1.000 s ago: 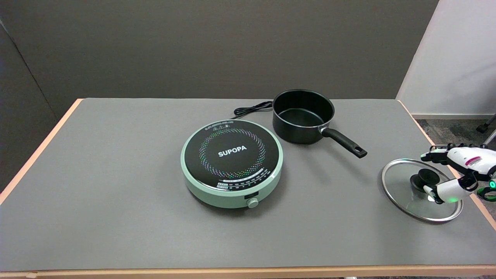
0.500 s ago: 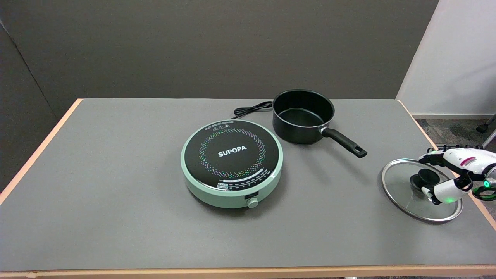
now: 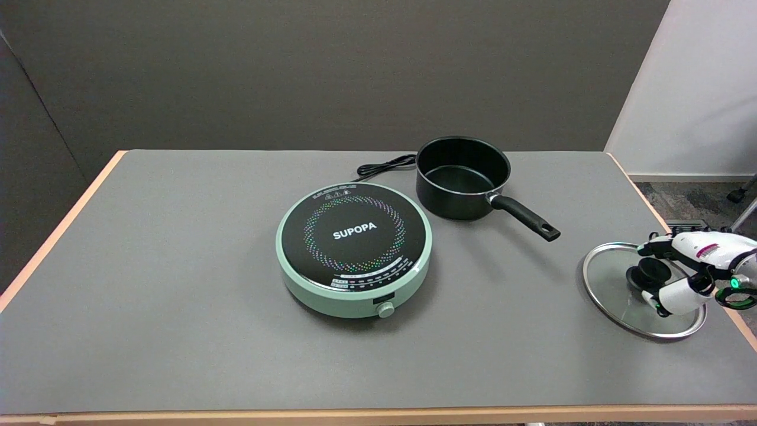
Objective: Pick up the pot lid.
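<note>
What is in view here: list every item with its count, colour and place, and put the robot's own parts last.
table: one, grey top with a pale wooden edge, fills the lower picture.
induction cooker: one, mint green with a black top marked SUPOPA, middle of the table.
power cord: one, black, lies behind the induction cooker, left of the pot.
pot: one, black, uncovered, behind and right of the induction cooker, its handle pointing toward the near right.
pot lid: one, clear glass with a metal rim and black knob, flat on the table near its right edge.
robot hand: one, the right, black and white, over the pot lid with fingers either side of the knob, not yet closed on it.
</note>
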You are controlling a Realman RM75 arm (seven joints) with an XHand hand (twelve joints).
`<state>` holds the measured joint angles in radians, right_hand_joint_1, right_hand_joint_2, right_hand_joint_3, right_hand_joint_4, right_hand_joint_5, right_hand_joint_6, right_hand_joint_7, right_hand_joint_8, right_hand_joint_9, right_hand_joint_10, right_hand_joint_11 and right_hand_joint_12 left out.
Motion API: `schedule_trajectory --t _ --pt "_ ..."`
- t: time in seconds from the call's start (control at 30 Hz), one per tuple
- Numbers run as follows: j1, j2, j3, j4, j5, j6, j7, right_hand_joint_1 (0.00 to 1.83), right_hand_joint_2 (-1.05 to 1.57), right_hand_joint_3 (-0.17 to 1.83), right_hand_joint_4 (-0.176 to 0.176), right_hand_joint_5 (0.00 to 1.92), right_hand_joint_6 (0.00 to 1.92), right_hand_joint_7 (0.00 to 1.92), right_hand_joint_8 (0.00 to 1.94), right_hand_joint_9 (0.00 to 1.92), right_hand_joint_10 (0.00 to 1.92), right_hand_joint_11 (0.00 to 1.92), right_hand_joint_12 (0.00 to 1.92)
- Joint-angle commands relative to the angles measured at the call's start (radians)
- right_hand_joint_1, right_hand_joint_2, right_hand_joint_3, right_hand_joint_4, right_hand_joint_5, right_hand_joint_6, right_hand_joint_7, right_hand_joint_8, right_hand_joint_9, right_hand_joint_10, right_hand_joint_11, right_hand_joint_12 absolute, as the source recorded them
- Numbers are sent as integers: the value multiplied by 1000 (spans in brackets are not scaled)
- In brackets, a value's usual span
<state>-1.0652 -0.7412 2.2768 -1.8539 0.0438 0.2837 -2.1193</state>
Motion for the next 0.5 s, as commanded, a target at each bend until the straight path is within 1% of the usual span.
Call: schedule_trajectory --t 0.03,0.1,0.2,0.27,0.3,0.4,0.43,0.5 --pt "15 21 -33 1 -35 32 4 771 553 1003 53 497 258 563 200 515 375 279 621" --pt "18 25 -38 1 -46 32 5 817 594 921 61 561 277 601 211 576 343 320 597" --pt "22 31 -45 4 -52 32 5 821 605 921 65 577 316 631 206 591 366 329 618" --pt "25 34 -45 6 -52 32 5 755 630 957 63 569 390 651 242 588 421 325 643" --pt "26 35 -45 6 -52 32 3 814 641 895 67 594 362 672 227 614 388 339 622" --pt "32 42 -49 12 -61 29 2 806 684 852 67 609 411 715 272 636 414 350 614" --pt "35 47 -54 14 -77 26 4 802 703 831 71 620 446 721 324 648 434 356 608" --pt "39 54 -63 15 -103 26 6 797 750 765 68 640 522 693 540 664 523 384 600"
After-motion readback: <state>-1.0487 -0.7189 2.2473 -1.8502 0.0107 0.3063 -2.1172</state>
